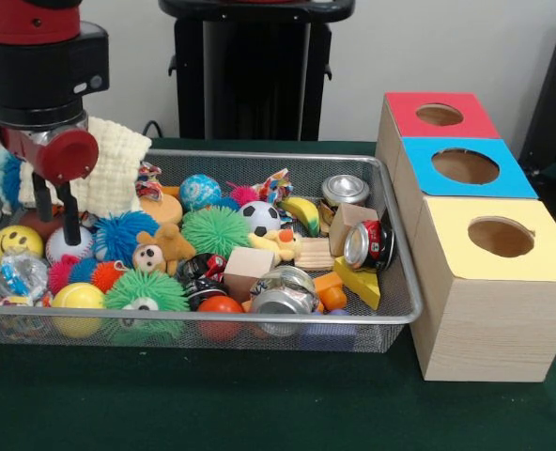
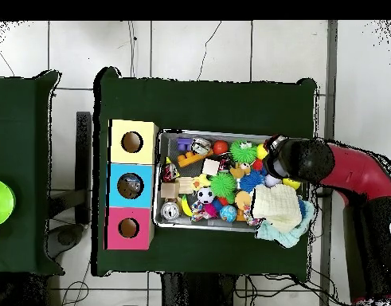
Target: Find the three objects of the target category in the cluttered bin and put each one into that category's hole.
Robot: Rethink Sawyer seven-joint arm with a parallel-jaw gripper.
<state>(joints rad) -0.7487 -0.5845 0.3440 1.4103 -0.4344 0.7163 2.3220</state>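
The gripper [image 1: 56,211] hangs over the bin's [image 1: 391,310] end farthest from the boxes [image 1: 489,301], jaws fully open and empty, just above a white ball [image 1: 60,246], with cans [image 1: 370,244] well across the bin.

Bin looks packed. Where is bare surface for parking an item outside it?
The green tablecloth in front of the wire mesh bin is bare along the front view's bottom. Overhead, another bare strip lies beyond the bin. Inside it is crowded throughout, and the red, blue and yellow-topped wooden boxes stand close beside it.
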